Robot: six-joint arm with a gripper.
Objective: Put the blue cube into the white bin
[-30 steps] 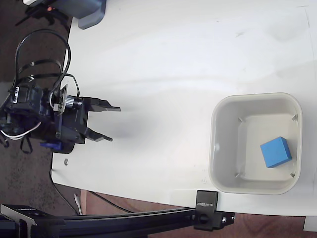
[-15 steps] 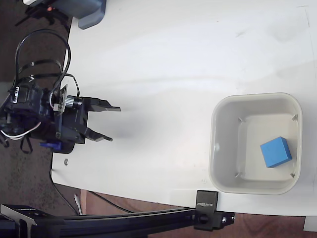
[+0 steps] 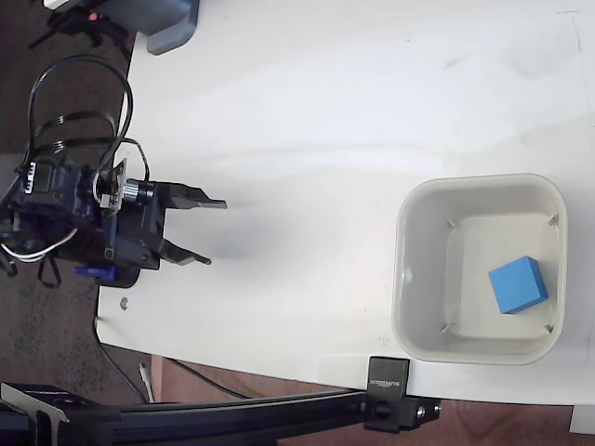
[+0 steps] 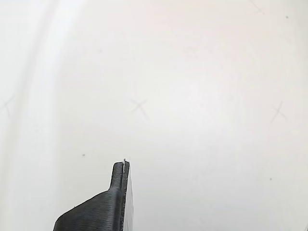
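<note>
Cube [image 3: 518,285] sitting inside white bin [image 3: 405,279] | my tool [image 3: 216,232] wide open, empty, well left of bin over tabletop [image 3: 307,121]

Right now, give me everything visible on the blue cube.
The blue cube is a small, bright-blue solid block with plain, smooth, matte faces and crisp edges. In the fixed view it lies flat on the floor of the white bin, in the lower-right part, turned slightly askew to the walls. It appears to stand a little clear of the walls. Nothing grips it: the hand is open, far off at the table's left edge. The wrist view does not show it.
</note>
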